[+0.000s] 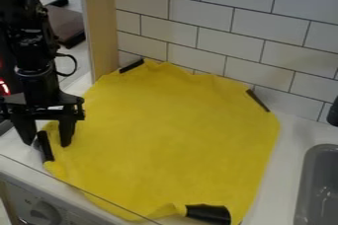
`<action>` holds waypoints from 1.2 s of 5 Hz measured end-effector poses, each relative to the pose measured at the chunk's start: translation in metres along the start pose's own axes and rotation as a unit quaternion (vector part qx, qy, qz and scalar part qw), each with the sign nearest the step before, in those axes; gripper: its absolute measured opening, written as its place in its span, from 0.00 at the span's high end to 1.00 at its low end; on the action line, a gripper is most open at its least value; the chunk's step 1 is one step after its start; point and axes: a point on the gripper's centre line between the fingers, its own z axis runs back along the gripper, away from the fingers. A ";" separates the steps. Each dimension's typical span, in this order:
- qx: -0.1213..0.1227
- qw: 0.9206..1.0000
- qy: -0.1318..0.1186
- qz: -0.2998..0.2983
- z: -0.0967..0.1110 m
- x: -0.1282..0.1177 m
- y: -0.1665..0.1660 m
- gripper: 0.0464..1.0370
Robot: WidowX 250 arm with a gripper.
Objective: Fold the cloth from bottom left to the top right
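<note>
The black gripper hangs over the left corner of the yellow cloth, its two fingers pointing down and spread apart. A black strip on that corner stands between the fingertips, which are not closed on it. The cloth lies spread over the white counter, its edges a little wavy. More black pieces mark its other corners: one at the upper left, one at the upper right and a wider one at the bottom, where the cloth edge is slightly raised.
A white tiled wall runs behind the cloth, with a wooden panel at its left end. A grey sink lies at the right, below a black object. A stove knob is on the front at the lower left.
</note>
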 end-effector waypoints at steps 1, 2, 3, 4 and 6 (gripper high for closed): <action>-0.007 1.000 -0.001 0.008 0.000 -0.001 -0.002 0.55; -0.009 1.000 -0.007 0.010 0.001 0.000 0.000 0.72; -0.011 1.000 -0.009 0.011 0.003 -0.001 0.000 0.84; -0.025 1.000 0.003 0.011 0.005 -0.005 -0.001 0.92; -0.057 0.997 0.039 0.039 0.026 -0.006 -0.011 0.99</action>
